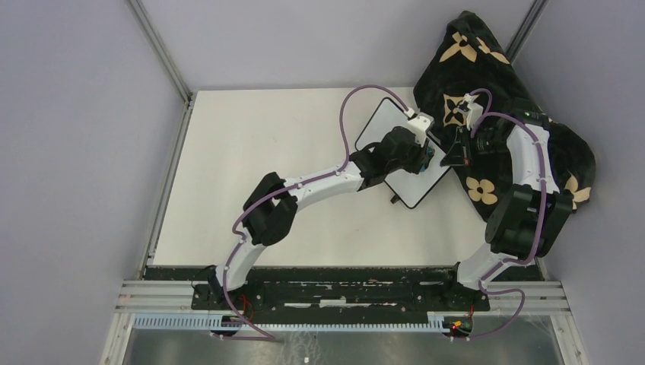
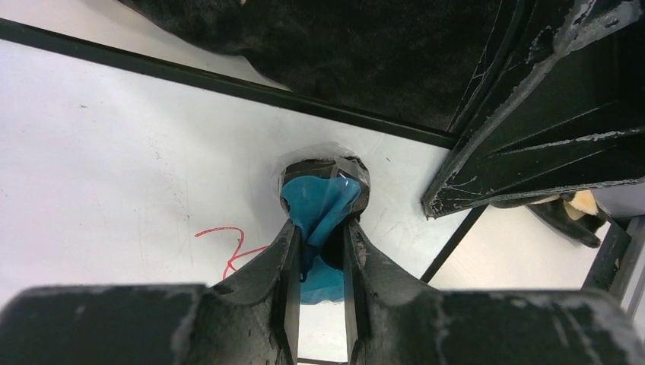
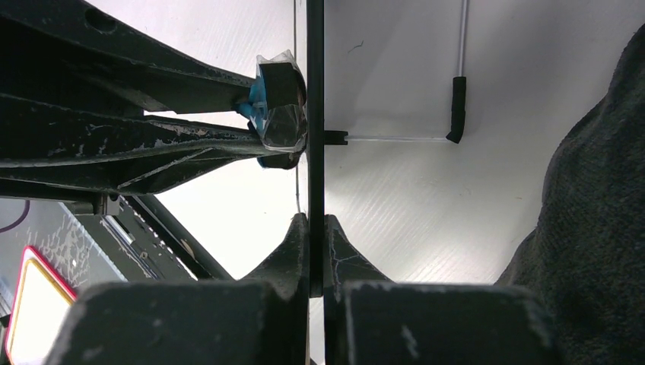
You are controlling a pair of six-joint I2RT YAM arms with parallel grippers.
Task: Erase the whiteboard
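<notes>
A: Arms first: how many?

B: Two, both bolted at the near edge of the surface [image 1: 251,152]. Both reach away to the far right.

A: And the left pincer [image 2: 318,228]?

B: Pressed together on one blue wiper [image 2: 321,199]. The wiper's dark tip is wrapped in clear film and sits against the white face of the whiteboard [image 1: 380,122].

A: The right pincer [image 3: 316,224]?

B: Pinching the whiteboard's thin black frame, one finger on each side. In its own wrist view the board is seen edge-on, running straight up between the fingers.

A: How many boards?

B: One. It stands tilted up on the far right part of the surface, its right edge touching the blanket [image 1: 464,68]. One small black foot [image 1: 394,200] pokes out at its near edge.

A: Any writing on it?

B: One red scribble [image 2: 228,247], just left of the left pincer's fingers in the left wrist view. From above the arm hides that spot.

A: And behind the board?

B: One black blanket with tan flowers, heaped in the far right corner. The right arm reaches across it.
</notes>
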